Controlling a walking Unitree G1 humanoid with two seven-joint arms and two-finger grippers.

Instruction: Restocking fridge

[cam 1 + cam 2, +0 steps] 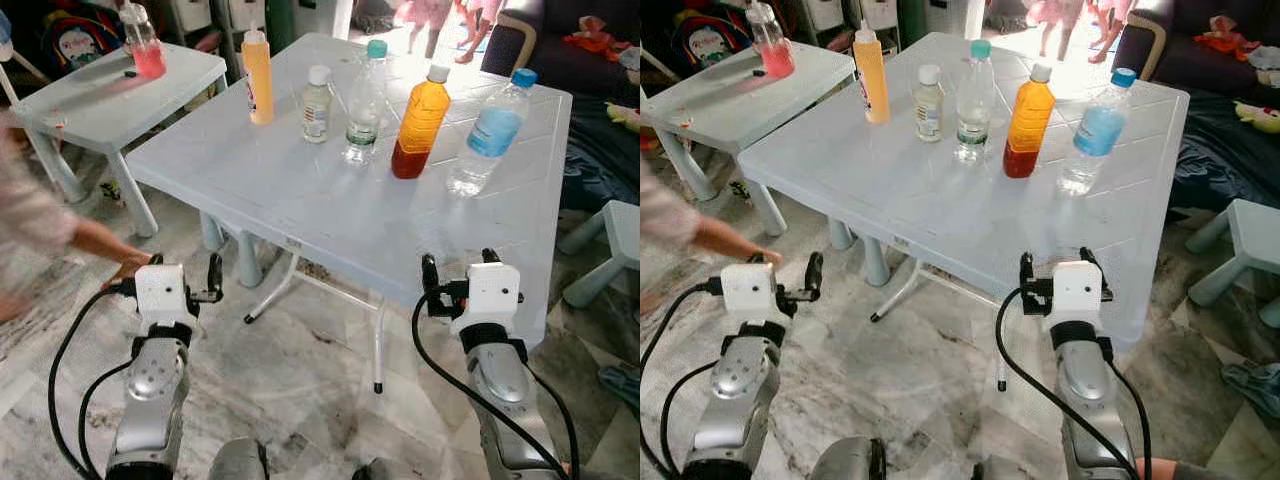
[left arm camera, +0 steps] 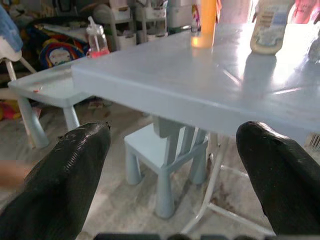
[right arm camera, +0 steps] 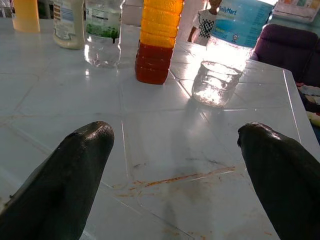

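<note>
Five bottles stand in a row on the pale blue plastic table: an orange squeeze bottle, a small white-capped bottle, a clear teal-capped bottle, an amber bottle and a blue-capped water bottle. My left gripper is open and empty, held low in front of the table's near left corner. At the near right edge my right gripper is open and empty too. In the right wrist view it looks across the tabletop at the amber bottle and the water bottle.
A second small table at the left carries a pink bottle. A person's arm reaches in low beside my left arm. A small stool stands under the table, another stool and a dark sofa at the right.
</note>
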